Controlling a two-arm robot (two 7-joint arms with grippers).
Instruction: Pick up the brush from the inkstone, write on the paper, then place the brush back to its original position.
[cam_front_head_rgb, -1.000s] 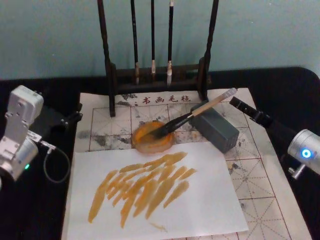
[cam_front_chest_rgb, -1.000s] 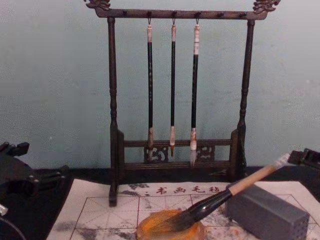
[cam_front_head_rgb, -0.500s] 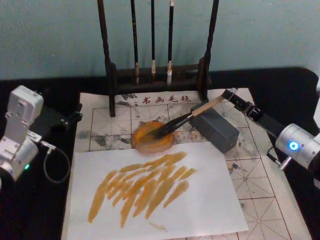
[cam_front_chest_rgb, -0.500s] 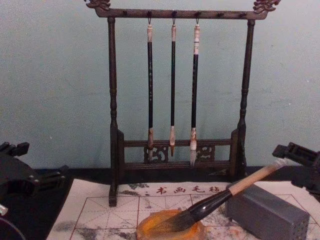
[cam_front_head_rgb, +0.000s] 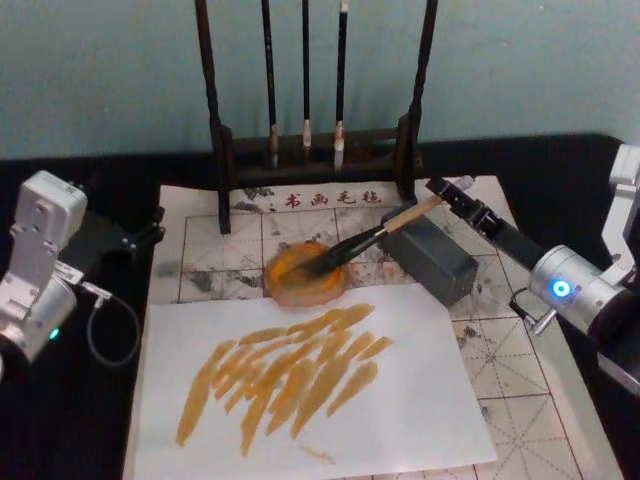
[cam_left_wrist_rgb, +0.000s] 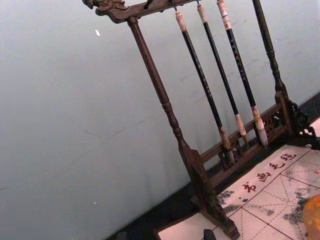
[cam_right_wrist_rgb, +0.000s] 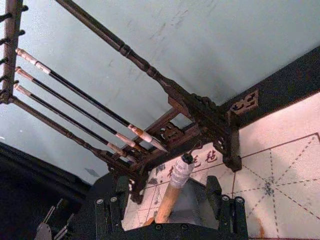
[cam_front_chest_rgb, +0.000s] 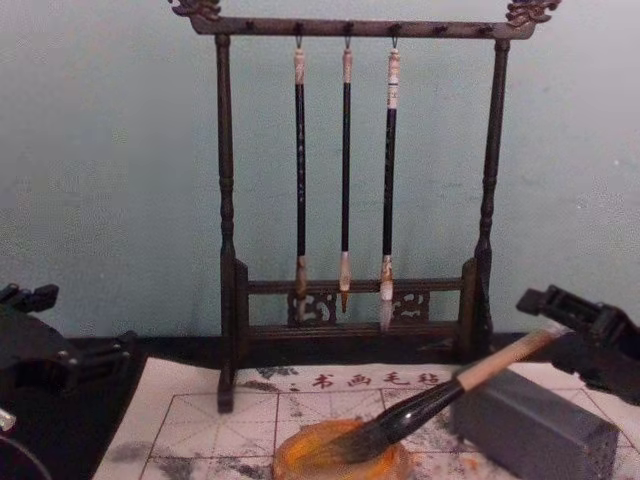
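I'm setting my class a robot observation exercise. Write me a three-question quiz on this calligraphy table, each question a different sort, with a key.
1. How many thin brushes hang on the rack?
2. The thick brush has its tip in the orange dish. What does its handle lean on? A) the rack B) the grey block C) nothing at all
3. True or false: the right gripper is shut tight on the thick brush's dark tip.

Key
1. Three.
2. B.
3. False. Its open fingers sit either side of the handle's pale end. The left gripper is parked at the far left.
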